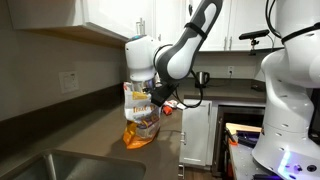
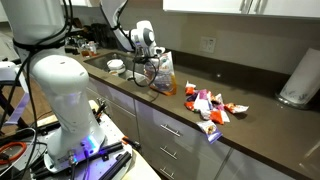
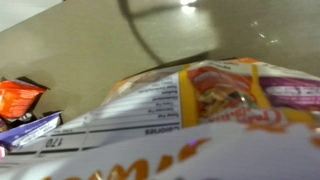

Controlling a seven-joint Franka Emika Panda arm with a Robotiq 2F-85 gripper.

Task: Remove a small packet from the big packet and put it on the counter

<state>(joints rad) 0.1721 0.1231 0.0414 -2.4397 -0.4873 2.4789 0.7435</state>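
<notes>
The big packet (image 1: 140, 122) stands upright on the counter (image 1: 90, 132), white on top and orange-yellow at the bottom; it also shows in an exterior view (image 2: 163, 76). My gripper (image 1: 157, 97) is down inside the open packet; it shows in both exterior views (image 2: 150, 68). In the wrist view the big packet (image 3: 200, 110) fills the lower frame and hides my fingers, so I cannot tell whether they hold anything. Several small packets (image 2: 207, 105) lie on the counter (image 2: 255, 118) beside the bag; an orange one (image 3: 18, 98) and a purple one (image 3: 30, 128) show in the wrist view.
A steel sink (image 1: 50, 165) lies at the near end of the counter. A white bowl (image 2: 117, 66) sits behind the bag, and a paper towel roll (image 2: 300, 76) stands at the far end. White cabinets (image 1: 110, 15) hang above. My own base stands beside the counter.
</notes>
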